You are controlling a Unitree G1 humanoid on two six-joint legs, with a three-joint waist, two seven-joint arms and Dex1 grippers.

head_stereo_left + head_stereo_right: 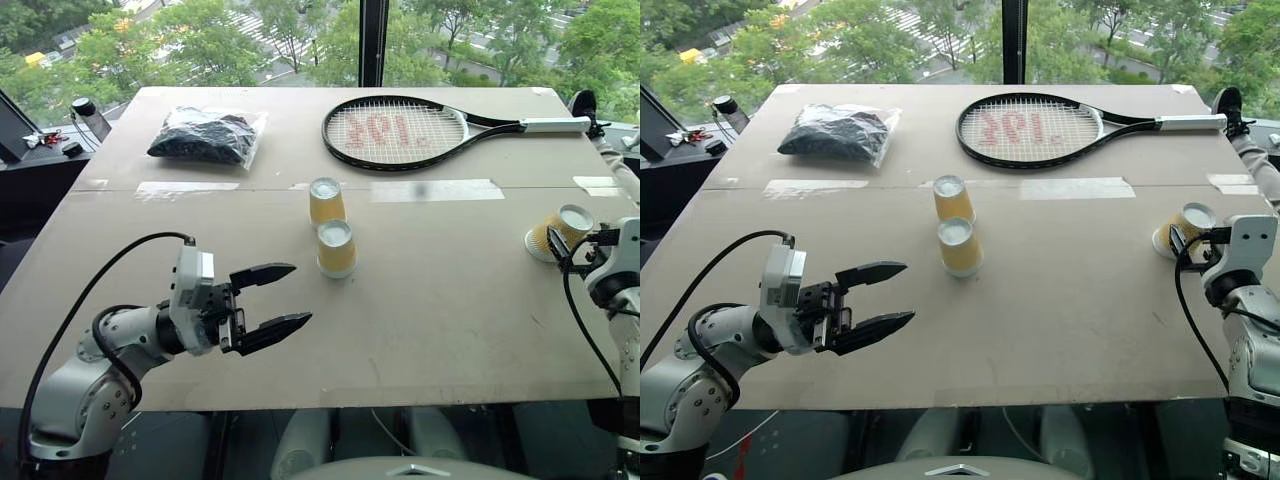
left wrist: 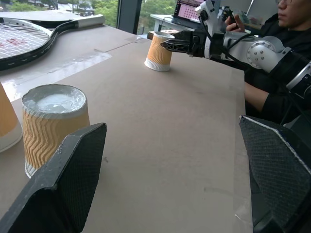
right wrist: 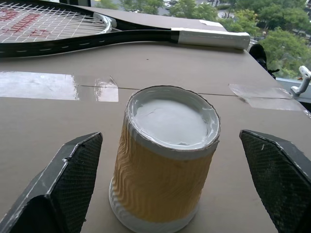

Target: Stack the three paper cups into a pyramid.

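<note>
Two of the paper cups stand upside down at the table's middle, one (image 1: 327, 201) just behind the other (image 1: 336, 248), nearly touching. The third cup (image 1: 560, 232) stands upside down near the right edge. My right gripper (image 3: 170, 137) is open and level, and that cup (image 3: 165, 160) sits in the gap right ahead of its fingers, which are apart from its sides. My left gripper (image 1: 300, 293) hangs open and holds nothing over the front left of the table (image 1: 450, 330), pointing right. It is a short way left of and nearer than the front middle cup (image 2: 53, 126).
A tennis racket (image 1: 400, 133) lies at the back, its handle toward the right. A clear bag of dark stuff (image 1: 205, 135) lies at the back left. Tape strips (image 1: 435, 190) run across the board's seam. A person (image 2: 286, 29) sits past the table's right side.
</note>
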